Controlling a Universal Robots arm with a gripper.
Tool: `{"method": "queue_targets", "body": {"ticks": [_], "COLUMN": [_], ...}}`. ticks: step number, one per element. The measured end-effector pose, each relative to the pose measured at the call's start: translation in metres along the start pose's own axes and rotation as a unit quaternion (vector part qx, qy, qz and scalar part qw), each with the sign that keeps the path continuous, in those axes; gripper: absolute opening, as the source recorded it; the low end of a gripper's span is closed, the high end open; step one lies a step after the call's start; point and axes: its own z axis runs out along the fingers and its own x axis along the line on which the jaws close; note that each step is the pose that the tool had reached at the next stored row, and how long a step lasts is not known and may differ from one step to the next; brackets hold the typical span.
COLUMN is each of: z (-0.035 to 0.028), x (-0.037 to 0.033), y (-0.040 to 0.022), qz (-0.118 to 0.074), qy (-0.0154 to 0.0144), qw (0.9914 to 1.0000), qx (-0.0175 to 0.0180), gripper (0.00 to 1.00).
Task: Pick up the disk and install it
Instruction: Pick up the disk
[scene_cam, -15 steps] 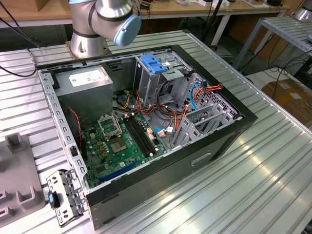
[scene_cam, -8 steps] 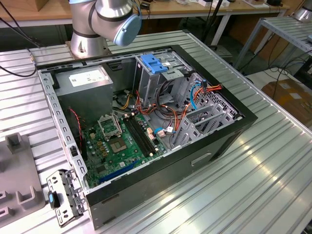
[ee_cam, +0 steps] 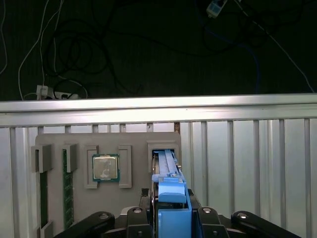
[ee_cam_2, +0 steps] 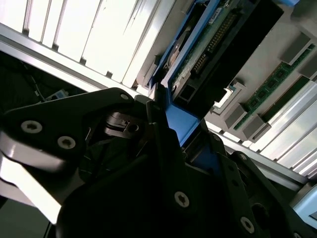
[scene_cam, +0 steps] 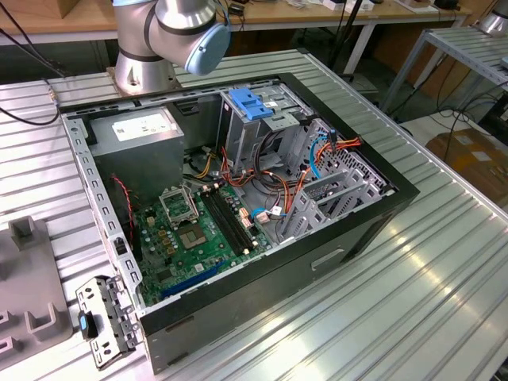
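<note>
Arm: joint w/ blue cap just above base. Gripper in first wrist view: black fingers pinched on disk, one each side.

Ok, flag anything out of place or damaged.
A perforated metal latch is swung open at the open computer case's corner, at the exterior view's lower left, still attached to the case. Nothing else looks damaged or spilled.

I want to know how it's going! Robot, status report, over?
Tool shut on disk, by its blue rail. Disk on edge at grey tray slot. Processor beside, apart.
</note>
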Motion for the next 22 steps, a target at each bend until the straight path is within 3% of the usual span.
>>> {"method": "queue_targets", "body": {"ticks": [5, 9, 12, 16, 20, 22], "z": [-0.0041, -0.0121, -0.0248, -0.0344, -0.0555, -0.0611], "x": [0.0, -0.0002, -0.0004, -0.0005, -0.0008, -0.0009], "y": [0.0, 0.0, 0.0001, 0.0001, 0.0001, 0.0001], "qz": [0.0, 0.0, 0.0, 0.0, 0.0, 0.0], "qy": [0.0, 0.0, -0.0001, 0.0, 0.0007, 0.001], "qw": [1.0, 1.0, 1.0, 1.0, 0.99999, 0.99999], "qx": [0.0002, 0.001, 0.0019, 0.0023, 0.0033, 0.0034], "gripper": [0.37, 0.37, 0.37, 0.37, 0.37, 0.37]}}
